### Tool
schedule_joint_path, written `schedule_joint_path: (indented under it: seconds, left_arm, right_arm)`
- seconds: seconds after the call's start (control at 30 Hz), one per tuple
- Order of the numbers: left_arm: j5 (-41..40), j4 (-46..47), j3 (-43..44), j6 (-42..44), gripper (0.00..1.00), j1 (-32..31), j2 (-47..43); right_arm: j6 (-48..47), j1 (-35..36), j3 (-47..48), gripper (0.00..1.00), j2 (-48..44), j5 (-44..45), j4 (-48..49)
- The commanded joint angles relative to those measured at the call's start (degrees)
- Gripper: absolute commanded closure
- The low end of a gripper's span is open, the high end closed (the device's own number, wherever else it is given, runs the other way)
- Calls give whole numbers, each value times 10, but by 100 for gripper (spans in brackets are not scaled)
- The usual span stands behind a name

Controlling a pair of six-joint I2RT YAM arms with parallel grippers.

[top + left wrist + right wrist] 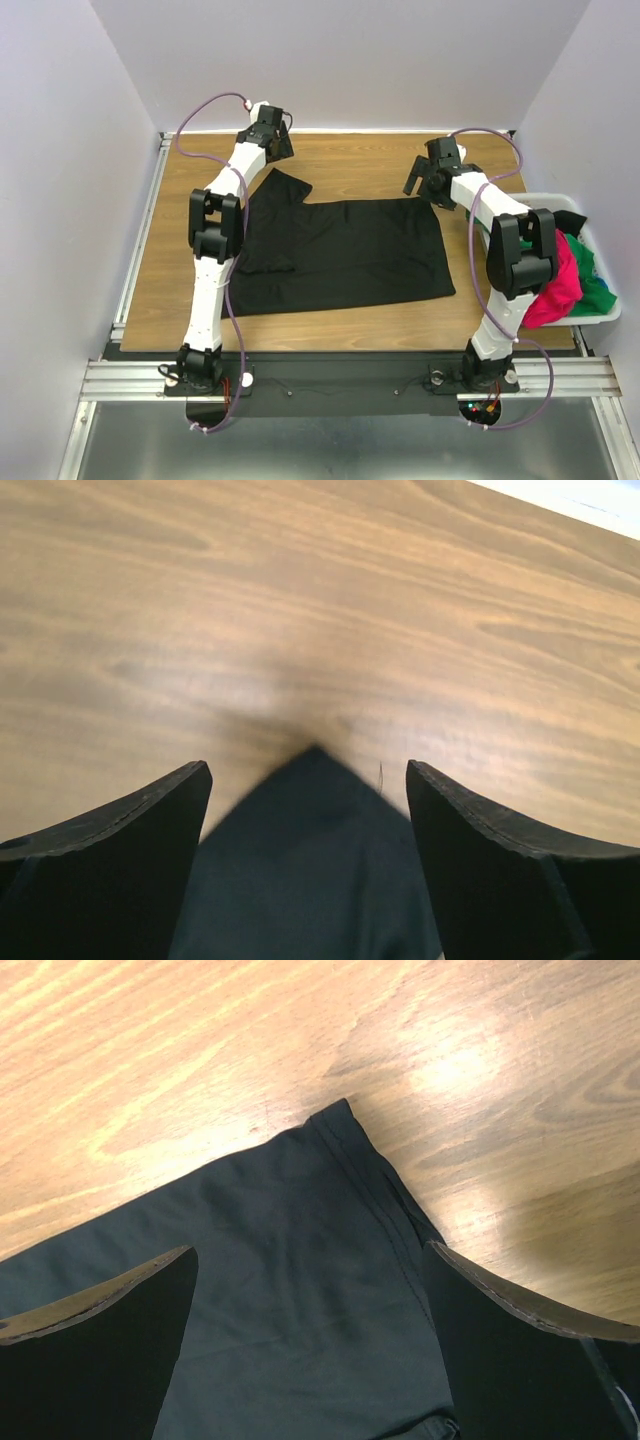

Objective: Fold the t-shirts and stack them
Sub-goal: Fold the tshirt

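Black shirt [350, 250] lies flat, centre of the tabletop [360, 165]. Its long axis runs left-right in the top view, with a sleeve sticking up at upper left and the hemmed end at right. The left side is partly hidden under the left arm.

Left gripper [275, 148] sits at the upper left, just beyond the sleeve tip. In its wrist view, the left gripper [308, 770] has its jaws apart and empty, and the pointed tip of the black shirt [315, 870] lies between them, reaching in from the bottom of the frame.

Right gripper [428, 178] is at the upper right, just above the shirt's far right corner. In its wrist view, the right gripper [310, 1252] also has its jaws apart, holding nothing. The hem corner of the black shirt [300, 1260] fills the lower middle, its tip toward the top of the frame.

Each arm is nearest its own far-edge corner, with the cloth lying toward the arm bases from the jaws. Likely next step is to drop and pinch both points, then pull the far edge toward the bottom of the frame to fold across the short axis. No fold done yet.

Basket [600, 312] at the right edge holds the pink shirt [560, 290] and green shirt [598, 280], bunched, with the pink one hanging over the rim. These are not started.
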Motion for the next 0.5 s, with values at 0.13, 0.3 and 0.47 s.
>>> schedule_joint_path:
  seconds: [0.13, 0.3, 0.47]
  left_arm:
    - [14, 4, 52, 31, 12, 3, 57]
    - [20, -1, 46, 25, 30, 11, 70]
    - [26, 0, 25, 26, 44, 11, 68]
  right_arm:
    - [-17, 0, 20, 0, 12, 21, 3]
    - [-18, 0, 18, 0, 6, 22, 4]
    - [-11, 0, 16, 0, 9, 21, 3]
